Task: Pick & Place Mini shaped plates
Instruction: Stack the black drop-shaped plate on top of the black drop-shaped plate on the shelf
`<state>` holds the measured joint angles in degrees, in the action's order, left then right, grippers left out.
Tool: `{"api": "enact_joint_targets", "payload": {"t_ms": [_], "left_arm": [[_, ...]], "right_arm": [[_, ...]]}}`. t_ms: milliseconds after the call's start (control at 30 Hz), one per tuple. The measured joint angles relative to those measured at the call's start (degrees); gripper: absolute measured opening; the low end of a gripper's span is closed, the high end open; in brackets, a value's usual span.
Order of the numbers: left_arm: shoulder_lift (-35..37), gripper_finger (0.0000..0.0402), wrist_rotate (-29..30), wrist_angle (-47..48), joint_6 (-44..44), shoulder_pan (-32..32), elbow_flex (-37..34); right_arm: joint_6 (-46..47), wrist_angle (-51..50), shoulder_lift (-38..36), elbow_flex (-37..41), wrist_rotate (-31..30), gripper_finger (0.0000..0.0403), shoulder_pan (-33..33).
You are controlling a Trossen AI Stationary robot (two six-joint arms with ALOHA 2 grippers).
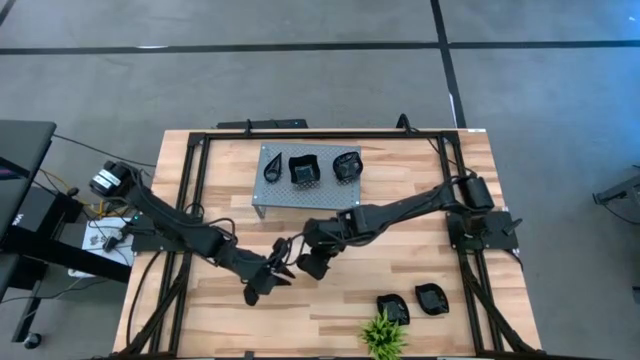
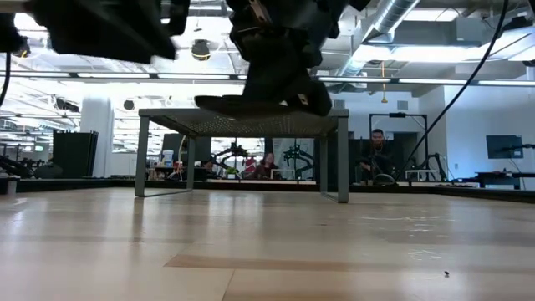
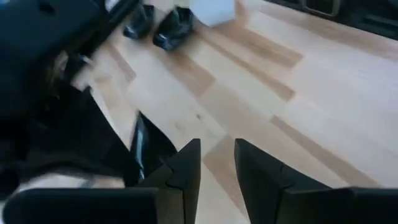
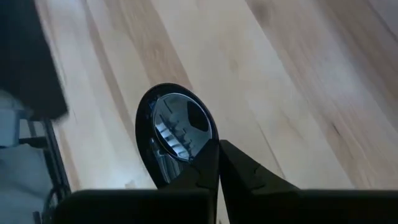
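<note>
From above, both grippers are seen meeting over the table's middle front, where dark parts overlap and little can be separated. The left gripper (image 1: 272,270) is hard to read here; the right gripper (image 1: 300,262) sits just beside it. Three mini shaped plates (image 1: 301,170) are seen on the grey perforated stand (image 1: 270,195), two more (image 1: 431,298) near the green plant (image 1: 382,335).

At table height, the arms are cut off at the top; a dark plate (image 2: 242,104) hangs under one gripper in front of the stand (image 2: 242,122).

In the left wrist view, the fingers (image 3: 186,168) stand apart with bare table (image 3: 298,106) between them; nothing is held. Much is blocked by the other arm.

In the right wrist view, the fingers (image 4: 205,171) are clamped on the rim of a rounded glossy plate (image 4: 177,127). No writing can be read.
</note>
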<state>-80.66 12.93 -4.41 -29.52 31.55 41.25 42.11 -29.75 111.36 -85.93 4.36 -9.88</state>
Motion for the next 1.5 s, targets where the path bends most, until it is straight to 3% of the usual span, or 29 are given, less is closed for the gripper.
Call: {"api": "enact_joint_targets", "payload": {"t_ms": [133, 333, 967, 1500], "left_arm": [[-2.1, 0.0100, -0.4, -3.6, -3.1, -1.8, -1.0], [-2.3, 0.0100, 5.0, -3.5, -4.7, -2.8, -1.0], [-2.2, 0.0098, 0.0, -1.0, -4.7, -4.6, -0.9], [-2.2, 0.0015, -0.4, -0.5, -6.8, -4.7, -0.9]], "right_arm": [[0.0, 4.1, 0.1, 0.0, 0.3, 0.0003, 0.6], [0.0, 2.5, 0.1, 0.0, 1.7, 0.0002, 1.1], [-0.7, 2.7, 0.2, 0.1, 1.8, 0.0002, 1.0], [-1.7, 3.1, 0.2, 0.1, 3.7, 0.0002, 1.1]]}}
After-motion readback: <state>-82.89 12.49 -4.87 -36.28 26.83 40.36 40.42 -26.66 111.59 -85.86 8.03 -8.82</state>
